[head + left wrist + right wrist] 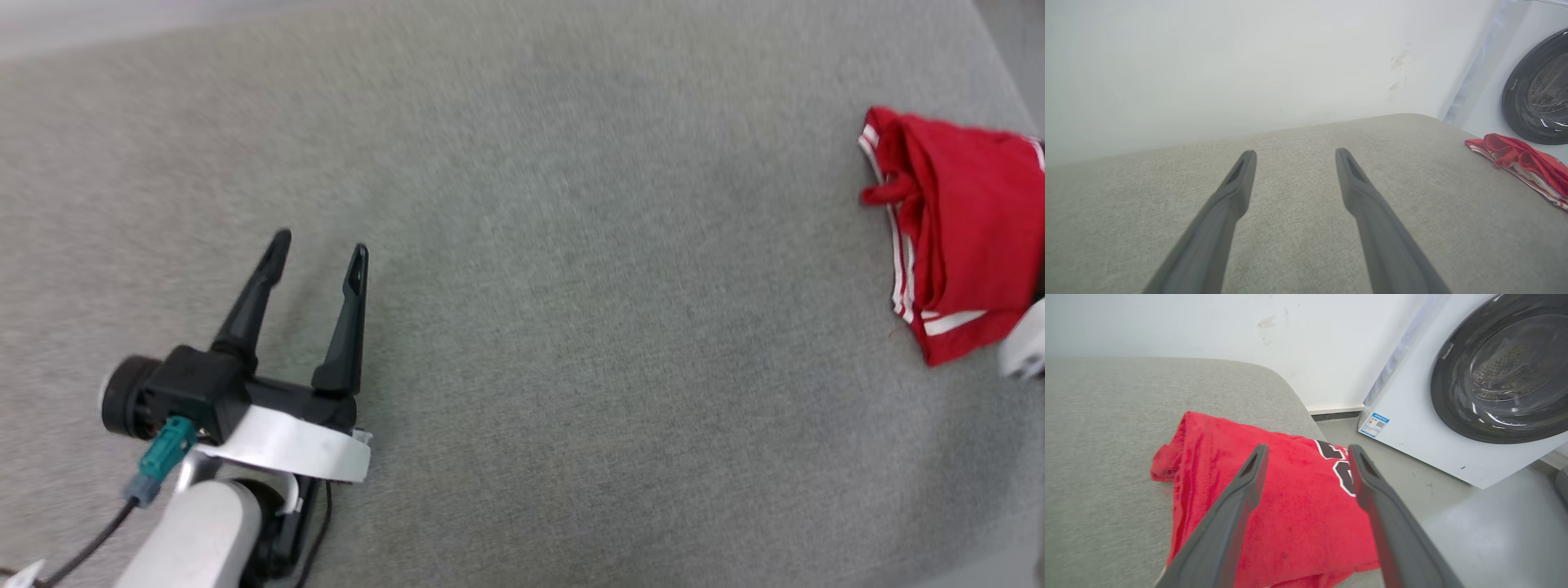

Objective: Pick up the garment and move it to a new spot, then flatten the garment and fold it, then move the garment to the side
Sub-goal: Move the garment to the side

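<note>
A broad grey fabric-covered surface (571,327) spreads out in front of the robot, running up to a white wall (1249,61). On the floor off its right end stands a white washing machine (1412,428) with a dark round door (1502,375). The garment (971,229) lies in a folded red bundle at that right end of the surface, close to the rounded corner and the edge nearest the machine. Red-and-white striped trim shows along its side, and part of the black, white-outlined number shows on its top face. The right gripper (1308,449) hangs just above the garment with its 2 dark fingers spread apart, holding nothing; whether their tips brush the cloth I cannot tell. The left gripper (320,243) is well apart from the garment, over the bare left part of the surface, its 2 fingers likewise parted and empty, pointing toward the wall.
</note>
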{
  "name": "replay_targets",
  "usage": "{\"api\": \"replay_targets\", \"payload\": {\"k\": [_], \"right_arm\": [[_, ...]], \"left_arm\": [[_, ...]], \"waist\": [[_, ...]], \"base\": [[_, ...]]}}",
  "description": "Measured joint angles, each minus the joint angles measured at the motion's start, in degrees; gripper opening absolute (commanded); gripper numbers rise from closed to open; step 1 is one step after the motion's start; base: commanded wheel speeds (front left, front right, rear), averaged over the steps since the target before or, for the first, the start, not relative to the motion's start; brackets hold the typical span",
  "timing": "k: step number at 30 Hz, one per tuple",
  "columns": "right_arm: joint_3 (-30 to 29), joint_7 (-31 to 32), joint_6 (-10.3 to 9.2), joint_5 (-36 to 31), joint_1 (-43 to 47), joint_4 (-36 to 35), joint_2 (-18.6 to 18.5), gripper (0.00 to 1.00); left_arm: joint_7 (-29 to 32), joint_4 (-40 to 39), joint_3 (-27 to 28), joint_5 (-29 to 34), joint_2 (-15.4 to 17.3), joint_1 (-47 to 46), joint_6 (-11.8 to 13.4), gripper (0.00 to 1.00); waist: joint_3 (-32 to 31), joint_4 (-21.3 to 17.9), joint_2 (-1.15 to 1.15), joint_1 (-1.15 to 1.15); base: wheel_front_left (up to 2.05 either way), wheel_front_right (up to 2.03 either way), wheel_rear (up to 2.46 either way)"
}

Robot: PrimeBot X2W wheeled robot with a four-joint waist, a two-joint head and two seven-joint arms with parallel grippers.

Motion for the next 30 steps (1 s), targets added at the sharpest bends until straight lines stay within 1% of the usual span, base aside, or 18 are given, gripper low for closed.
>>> {"api": "replay_targets", "payload": {"k": [2, 3, 6, 10, 16, 20, 25, 30], "right_arm": [[3.3, 0.6, 0.00, 1.9, 3.9, -3.0, 1.2, 1.00], [7.5, 1.9, 0.00, 4.5, 10.2, -8.1, 3.2, 1.00], [11.5, 3.2, 0.00, 6.7, 15.7, -12.6, 5.0, 1.00], [15.3, 4.1, 0.00, 9.3, 21.5, -18.3, 6.7, 1.00], [18.4, 3.7, 0.00, 14.2, 26.0, -25.2, 7.8, 1.00], [20.0, 2.5, 0.00, 16.7, 28.4, -29.0, 8.0, 1.00], [21.0, 2.2, -0.01, 18.6, 33.1, -32.4, 8.0, 1.00], [21.7, 3.1, -0.01, 19.1, 37.2, -35.0, 8.0, 1.00]], "left_arm": [[-0.6, 1.1, 0.1, -0.5, -1.1, 1.1, 0.3, 1.00], [-1.2, 2.4, 0.2, -1.0, -2.5, 2.6, 0.7, 1.00], [-1.7, 3.6, 0.2, -1.5, -3.5, 4.0, 0.8, 1.00], [-2.0, 5.1, 0.7, -2.2, -4.6, 5.7, 1.0, 1.00], [-2.2, 7.3, 2.0, -2.5, -5.6, 7.6, 1.1, 1.00], [-2.3, 8.8, 3.2, -2.4, -5.6, 9.2, 1.3, 1.00], [-2.3, 10.0, 3.4, -1.7, -5.5, 11.8, 1.7, 1.00], [-2.3, 10.9, 3.0, -1.4, -5.7, 14.4, 2.0, 1.00]], "waist": [[-2.3, 0.6, 0.00, 0.00], [-5.6, 2.0, 0.00, -0.01], [-8.2, 3.9, 0.00, -0.01], [-11.0, 7.1, 0.00, -0.01], [-14.4, 12.4, 0.00, -0.01], [-16.6, 15.3, 0.00, -0.01], [-20.0, 17.4, 0.00, -0.01], [-23.3, 18.1, 0.00, -0.01]], "base": [[0.00, 0.00, 0.00], [0.00, 0.00, 0.00], [0.00, 0.00, 0.00], [0.00, 0.00, 0.00], [0.00, 0.00, 0.00], [0.00, 0.00, 0.00], [0.00, 0.00, 0.00], [0.00, 0.00, 0.00]]}}
